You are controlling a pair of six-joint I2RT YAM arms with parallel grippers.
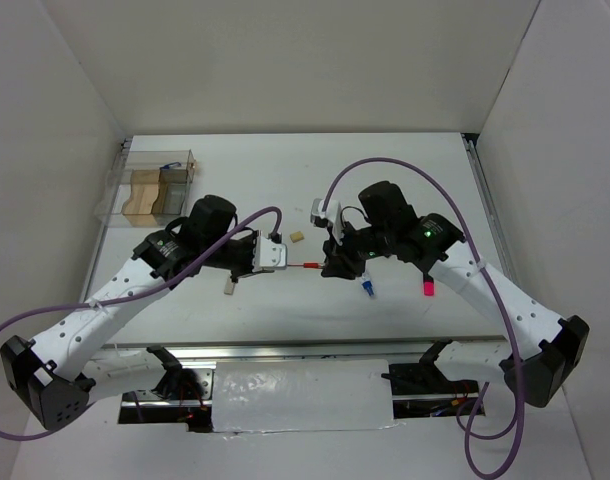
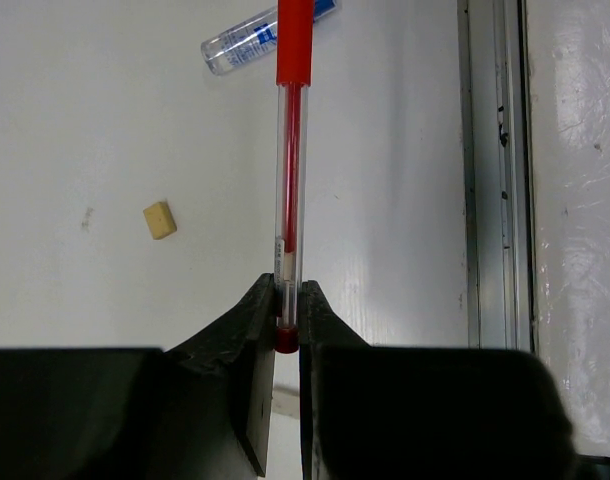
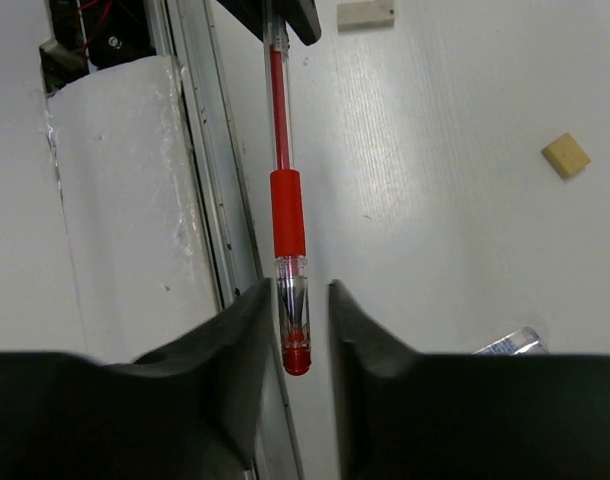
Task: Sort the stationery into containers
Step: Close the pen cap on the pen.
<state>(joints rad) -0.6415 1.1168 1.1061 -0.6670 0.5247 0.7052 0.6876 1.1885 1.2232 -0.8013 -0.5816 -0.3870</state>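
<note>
A thin red pen (image 1: 308, 265) hangs level above the table between my two grippers. My left gripper (image 2: 288, 310) is shut on its tail end (image 2: 290, 180). My right gripper (image 3: 297, 300) is open, its jaws on either side of the pen's capped end (image 3: 285, 210), with a gap on one side. A clear blue-capped tube (image 1: 366, 288) and a pink-black marker (image 1: 427, 288) lie below the right gripper. One tan eraser (image 1: 296, 237) lies mid-table and another (image 1: 229, 288) lies near the left arm. The clear compartment box (image 1: 160, 185) stands at the back left.
A metal rail (image 2: 490, 170) runs along the table's near edge, with a white padded cover (image 1: 303, 395) beyond it. White walls enclose the table on three sides. The tube (image 2: 247, 42) and an eraser (image 2: 159, 220) show under the pen.
</note>
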